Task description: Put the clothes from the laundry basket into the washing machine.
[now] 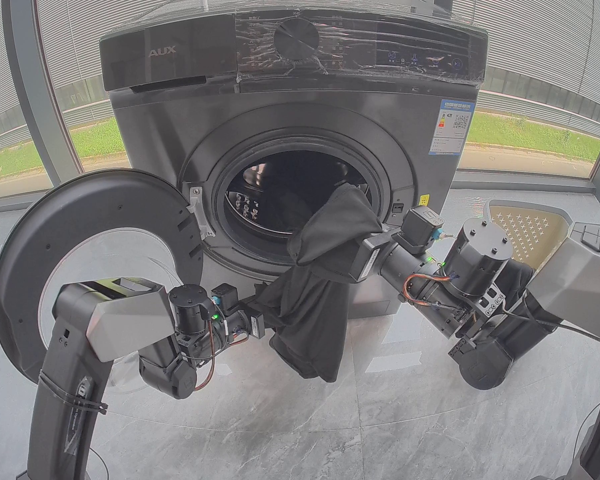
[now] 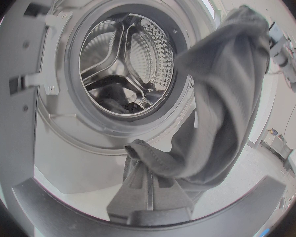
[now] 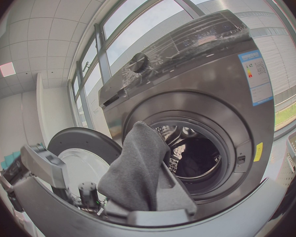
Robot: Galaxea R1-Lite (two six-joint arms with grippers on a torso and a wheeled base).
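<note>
Our left claw [image 2: 144,178] sat low in front of the washing machine [image 1: 293,115], just right of its swung-open door [image 1: 80,248]. Its fingers were pinched tight on a hemmed corner of the dark garment [image 1: 313,281].

From that corner the cloth rose in a slack band to the lower right rim of the drum mouth [image 1: 283,195]. A loose fold of it hung well down toward the floor [image 1: 380,421] between the two arms. None of the garment had gone through the opening yet, though something dark already lay inside the drum.

At the right rim our right claw [image 1: 361,256] had the upper end bunched over it. It looked closed on the cloth, but the fabric hid the fingertips. Behind that arm, at the far right, stood the laundry basket [image 1: 530,225].

We judged the garment light, soft and quite limp. It would not hold any shape, would sag wherever it was unsupported, and would drag on the rubber rim rather than slide. It was not fragile, so a firm pinch was safe. A thick gather or a stitched hem seemed the best hold, since a single thin layer could slip out. The hanging fold was what we would need to lift over the rim before letting go.
</note>
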